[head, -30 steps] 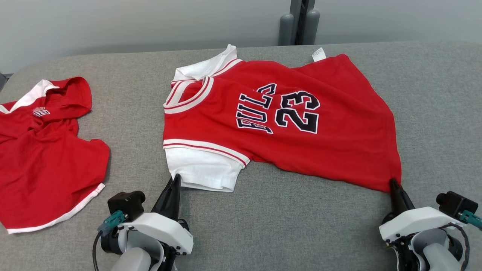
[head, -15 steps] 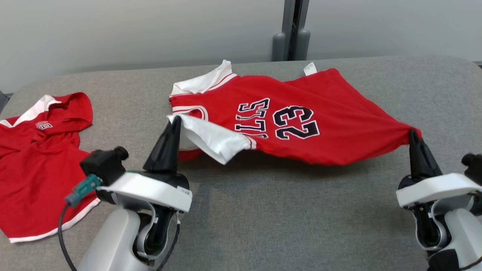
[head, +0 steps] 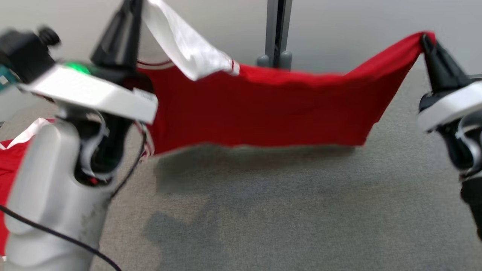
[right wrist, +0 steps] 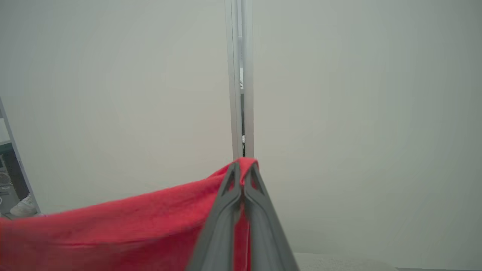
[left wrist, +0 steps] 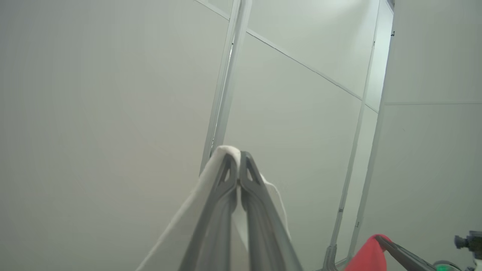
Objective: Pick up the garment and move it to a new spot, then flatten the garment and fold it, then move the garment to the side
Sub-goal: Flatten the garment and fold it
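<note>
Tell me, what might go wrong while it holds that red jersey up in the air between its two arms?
1. The left gripper pinches just a white sleeve edge and the right gripper just a red corner of the jersey; either could slip out.
2. The jersey sags in the middle, so it might land bunched on the table.
3. A second red garment lies by the left arm and could get overlapped.

A red shirt with white trim lies at the left edge of the grey table. A grey post stands behind the table.
</note>
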